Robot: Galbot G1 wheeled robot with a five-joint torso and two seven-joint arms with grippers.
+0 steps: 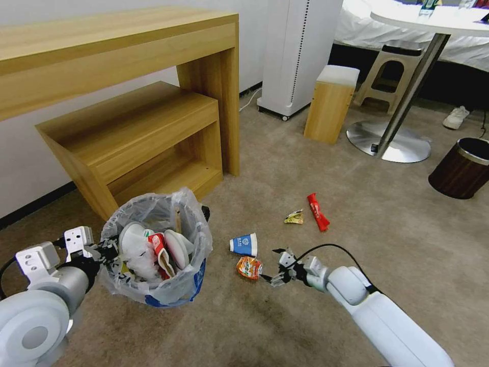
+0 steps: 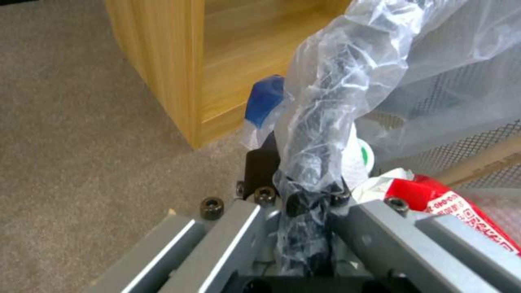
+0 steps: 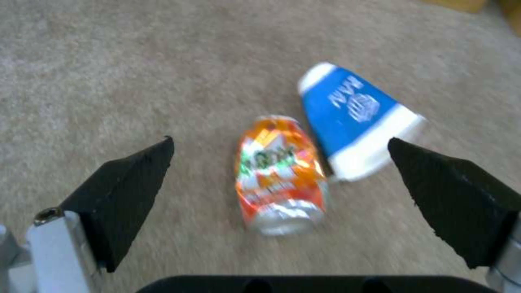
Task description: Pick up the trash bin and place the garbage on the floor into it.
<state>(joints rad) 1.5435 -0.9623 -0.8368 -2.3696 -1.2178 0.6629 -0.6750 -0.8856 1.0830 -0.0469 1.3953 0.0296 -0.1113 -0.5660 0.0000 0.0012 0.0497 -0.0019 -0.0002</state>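
The trash bin [image 1: 153,244], lined with a crinkled clear bag, hangs just above the beige floor [image 1: 305,326] at the left, holding white slippers and a red-white cup. My left gripper [image 1: 104,252] is shut on the bin's bag-covered rim [image 2: 312,179]. On the floor lie a crushed orange can [image 1: 249,267], a blue-white paper cup [image 1: 244,244], a yellow wrapper [image 1: 294,217] and a red wrapper [image 1: 318,211]. My right gripper [image 1: 275,265] is open just right of the can. In the right wrist view the can [image 3: 279,175] lies between the spread fingertips [image 3: 136,171], the cup [image 3: 355,118] beside it.
A wooden desk with a lower shelf unit [image 1: 137,132] stands behind the bin. A white appliance [image 1: 295,51], a small wooden box stool [image 1: 330,102], a round table's metal base [image 1: 389,142] and a brown wood-look bin [image 1: 461,168] stand at the back and right.
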